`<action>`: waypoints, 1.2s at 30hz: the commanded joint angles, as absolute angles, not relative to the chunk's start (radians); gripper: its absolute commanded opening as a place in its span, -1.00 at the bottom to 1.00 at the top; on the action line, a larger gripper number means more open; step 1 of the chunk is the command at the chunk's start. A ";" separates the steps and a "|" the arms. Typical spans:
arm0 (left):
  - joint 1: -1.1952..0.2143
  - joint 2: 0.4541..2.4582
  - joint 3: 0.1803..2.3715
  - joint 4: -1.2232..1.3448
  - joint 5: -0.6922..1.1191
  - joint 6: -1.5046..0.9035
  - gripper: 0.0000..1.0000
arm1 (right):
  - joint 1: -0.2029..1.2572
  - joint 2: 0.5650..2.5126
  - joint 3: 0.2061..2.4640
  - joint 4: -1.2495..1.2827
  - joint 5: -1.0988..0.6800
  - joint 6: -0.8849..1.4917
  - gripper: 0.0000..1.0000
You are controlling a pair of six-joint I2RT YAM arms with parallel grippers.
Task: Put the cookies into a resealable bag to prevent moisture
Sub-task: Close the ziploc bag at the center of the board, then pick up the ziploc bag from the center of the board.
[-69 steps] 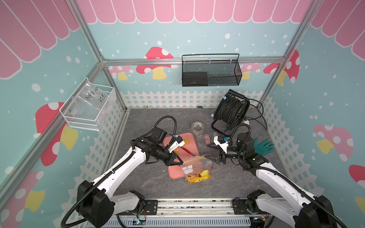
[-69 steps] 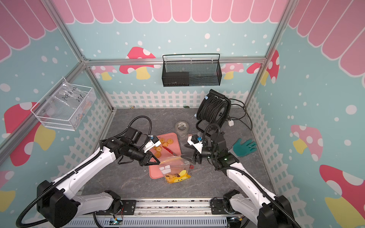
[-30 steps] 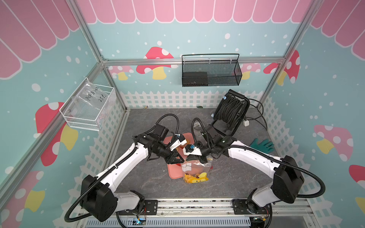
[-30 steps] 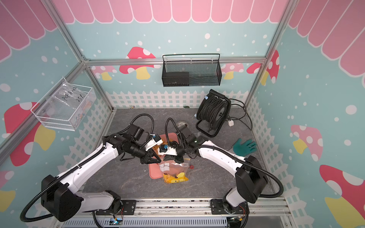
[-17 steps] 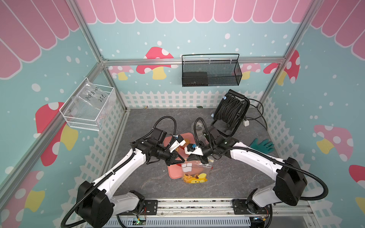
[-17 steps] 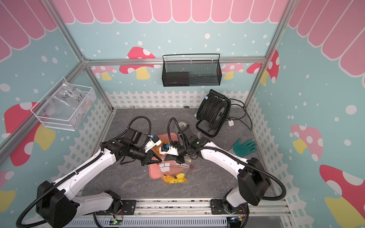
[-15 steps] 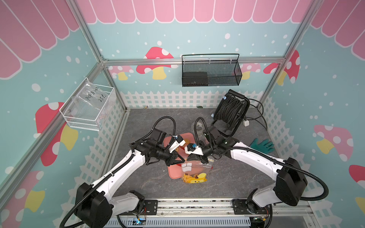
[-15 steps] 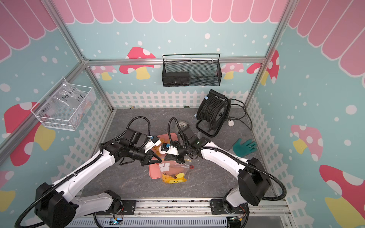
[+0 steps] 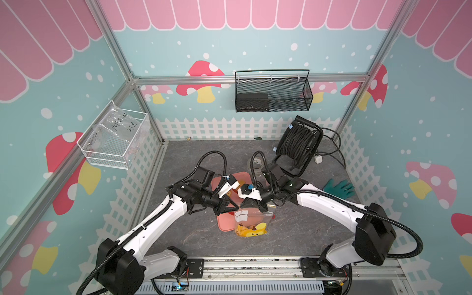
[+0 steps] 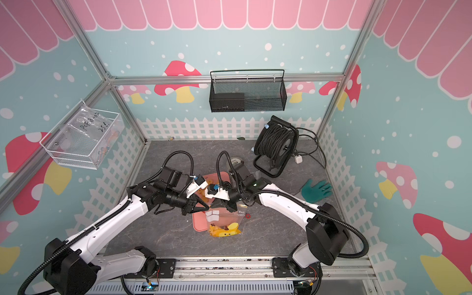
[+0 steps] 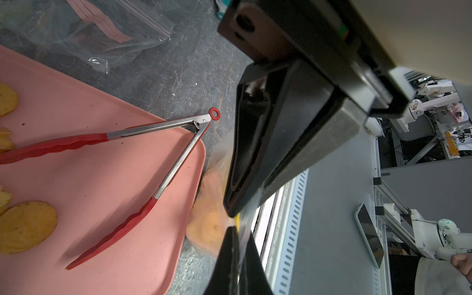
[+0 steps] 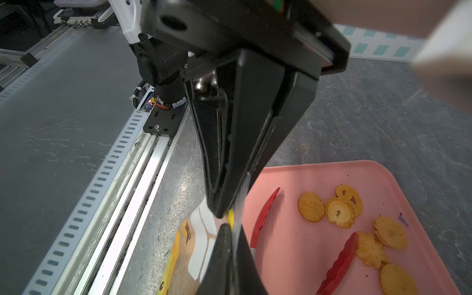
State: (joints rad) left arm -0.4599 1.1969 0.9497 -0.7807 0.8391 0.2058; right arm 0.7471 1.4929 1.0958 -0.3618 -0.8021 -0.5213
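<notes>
Our left fingers and right fingers are clenched on the limp, slippery mouth of the resealable bag. The cookies, likely light and brittle, lie on the tray at the bag's eleven o'clock; we'd take them gently by the rims.

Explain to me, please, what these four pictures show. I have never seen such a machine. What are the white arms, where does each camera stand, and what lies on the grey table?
It is a robot with two white arms, left arm and right arm, each ending in a two-finger gripper. Two pictures look down on the booth from above; two come from cameras on the wrists, so the black fingers fill them. On the grey table lies a pink tray with golden cookies and red-tipped tongs; a cable reel and a green glove lie farther off. The left gripper and the right gripper are shut on an edge of a printed resealable bag.
</notes>
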 commanded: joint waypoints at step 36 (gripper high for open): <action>-0.415 1.142 1.015 -0.911 0.798 0.269 -1.00 | 0.555 1.195 0.930 -0.619 -0.433 -0.522 -0.61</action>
